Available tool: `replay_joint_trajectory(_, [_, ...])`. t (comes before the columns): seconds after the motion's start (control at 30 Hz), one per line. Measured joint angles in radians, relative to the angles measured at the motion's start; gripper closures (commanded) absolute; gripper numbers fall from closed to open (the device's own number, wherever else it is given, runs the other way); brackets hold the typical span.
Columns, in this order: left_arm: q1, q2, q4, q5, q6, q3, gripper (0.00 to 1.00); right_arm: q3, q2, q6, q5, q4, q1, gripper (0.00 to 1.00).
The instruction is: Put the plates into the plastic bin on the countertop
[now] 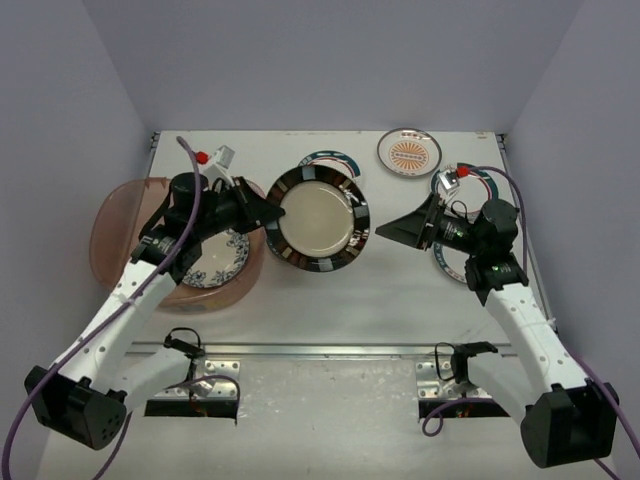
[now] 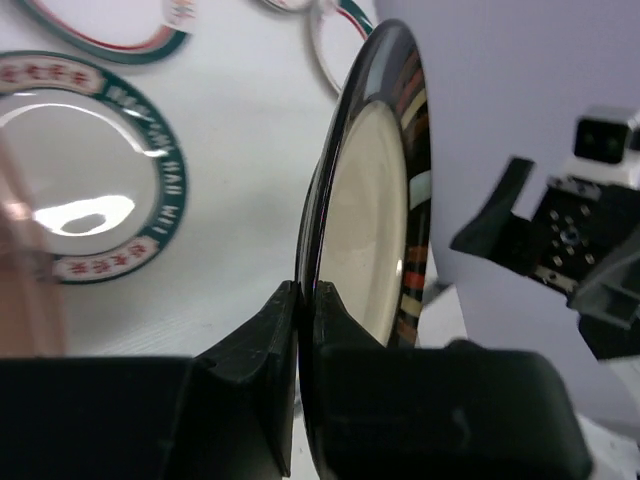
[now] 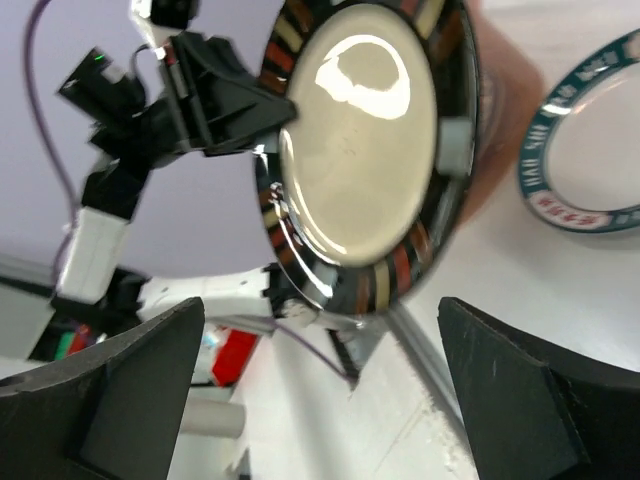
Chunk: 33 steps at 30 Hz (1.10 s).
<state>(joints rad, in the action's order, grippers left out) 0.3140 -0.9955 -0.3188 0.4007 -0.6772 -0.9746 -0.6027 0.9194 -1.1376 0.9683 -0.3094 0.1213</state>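
My left gripper (image 1: 264,212) is shut on the left rim of the dark-rimmed plate (image 1: 318,220) and holds it tilted above the countertop (image 1: 400,290), just right of the plastic bin (image 1: 108,220). A blue floral plate (image 1: 215,262) lies in the bin under my left arm. In the left wrist view the fingers (image 2: 275,330) pinch the plate's edge (image 2: 385,210). My right gripper (image 1: 397,230) is open and empty, facing the plate from the right. In the right wrist view the plate (image 3: 360,140) hangs ahead of the spread gripper (image 3: 325,385).
An orange sunburst plate (image 1: 409,152) lies at the back. A teal-rimmed plate (image 1: 332,160) sits behind the held one, and two more (image 1: 478,178) (image 1: 447,262) lie under my right arm. Several teal-and-red plates show in the left wrist view.
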Motion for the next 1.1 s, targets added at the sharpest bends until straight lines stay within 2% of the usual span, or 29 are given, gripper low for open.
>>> replay_joint_trajectory(0.13, [-0.153,0.101,-0.197,-0.202,-0.025,-0.034,1.0,-0.028,-0.011,0.14,-0.094,0.166,-0.002,0.01])
replay_joint_trajectory(0.23, [-0.228,0.169,-0.295,-0.416,-0.052,-0.07,1.0,-0.028,-0.013,0.214,-0.132,0.255,-0.002,0.01])
replay_joint_trajectory(0.3, [-0.234,0.211,-0.359,-0.54,-0.092,-0.093,1.0,-0.028,-0.013,0.249,-0.148,0.297,-0.002,0.01])
replay_joint_trajectory(0.53, [-0.228,0.26,-0.536,-0.767,-0.216,-0.099,1.0,-0.028,-0.023,0.334,-0.167,0.383,-0.002,0.01])
replay_joint_trajectory(0.83, [-0.231,0.166,-0.606,-0.898,-0.281,-0.099,1.0,-0.023,-0.063,0.385,-0.159,0.414,-0.002,0.01])
replay_joint_trajectory(1.0, [-0.275,0.136,-0.563,-0.863,-0.301,-0.059,1.0,-0.004,-0.069,0.397,-0.152,0.416,-0.002,0.01])
replay_joint_trajectory(1.1, [-0.349,0.112,-0.508,-0.788,-0.296,-0.007,1.0,0.015,-0.069,0.4,-0.148,0.416,-0.002,0.01])
